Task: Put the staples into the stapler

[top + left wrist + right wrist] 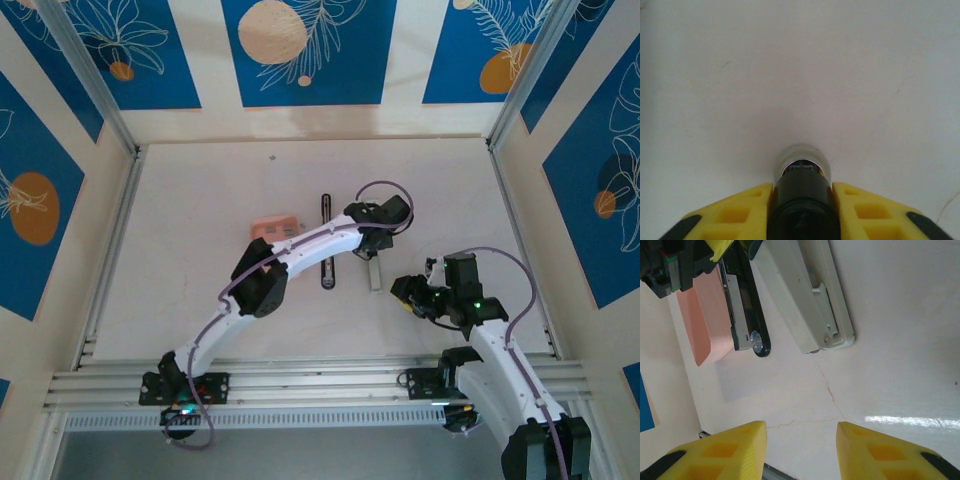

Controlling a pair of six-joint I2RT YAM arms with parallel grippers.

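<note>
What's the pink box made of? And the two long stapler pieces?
Pink box: probably cardboard, since it looks matte and flat-coloured with soft edges. Black stapler bar: a glossy dark shell, maybe painted metal or plastic, holding a shiny silvery metal channel with a bright rivet at its end. Cream bar: smooth and slightly scuffed, either plastic or painted metal; I can't tell which.

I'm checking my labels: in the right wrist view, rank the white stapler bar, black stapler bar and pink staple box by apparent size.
Largest: white stapler bar, clearly.
Then: black stapler bar and pink staple box look alike. Both are partly hidden, so they are left unranked.
</note>
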